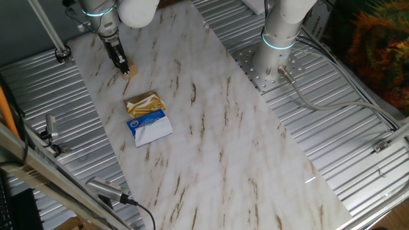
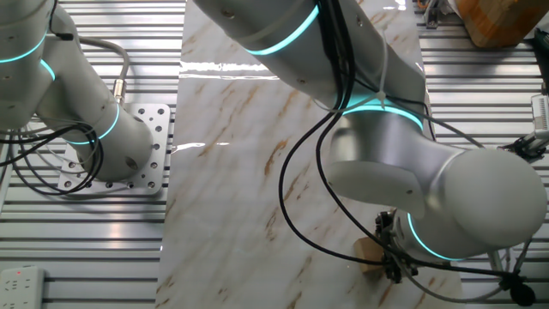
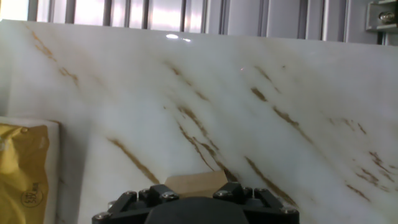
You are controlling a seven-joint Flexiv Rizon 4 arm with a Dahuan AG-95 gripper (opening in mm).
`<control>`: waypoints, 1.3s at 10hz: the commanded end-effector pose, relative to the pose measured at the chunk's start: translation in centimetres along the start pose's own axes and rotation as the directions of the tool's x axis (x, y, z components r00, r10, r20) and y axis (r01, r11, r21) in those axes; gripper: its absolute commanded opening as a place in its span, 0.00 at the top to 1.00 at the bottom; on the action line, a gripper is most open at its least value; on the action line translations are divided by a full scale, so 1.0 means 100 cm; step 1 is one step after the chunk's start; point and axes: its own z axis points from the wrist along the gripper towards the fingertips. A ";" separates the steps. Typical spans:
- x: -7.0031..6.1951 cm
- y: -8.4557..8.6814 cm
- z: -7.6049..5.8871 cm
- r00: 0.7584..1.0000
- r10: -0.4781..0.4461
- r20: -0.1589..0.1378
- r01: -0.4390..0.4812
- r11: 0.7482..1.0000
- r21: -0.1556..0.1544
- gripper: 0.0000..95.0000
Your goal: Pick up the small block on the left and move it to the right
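The small block (image 1: 132, 69) is a light-tan wooden cube at the far left end of the marble board (image 1: 211, 121). My gripper (image 1: 123, 66) reaches down onto it, and the black fingers sit tight against its two sides. The hand view shows the small block (image 3: 194, 182) filling the gap between the two fingertips, low in the frame, so the gripper (image 3: 194, 188) is shut on it. From the other fixed view only a corner of the small block (image 2: 370, 253) shows beside the gripper (image 2: 392, 259). The block looks level with the board.
A gold foil packet (image 1: 145, 103) and a blue-and-white packet (image 1: 150, 126) lie together just in front of the block. The gold foil packet (image 3: 22, 168) sits at the hand view's left edge. An arm base (image 1: 278, 54) stands beside the board's far edge. Ribbed metal table surrounds the board.
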 end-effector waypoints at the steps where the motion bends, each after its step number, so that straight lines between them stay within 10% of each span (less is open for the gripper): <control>1: 0.000 0.000 0.001 1.000 0.003 0.000 -0.003 1.000 0.006 0.80; 4: -0.001 -0.001 -0.002 1.000 0.005 -0.002 -0.005 1.000 0.013 0.80; 5: -0.001 -0.001 -0.002 1.000 0.005 -0.001 -0.005 1.000 0.014 1.00; 13: -0.002 -0.001 -0.003 1.000 0.011 0.014 -0.012 1.000 0.013 1.00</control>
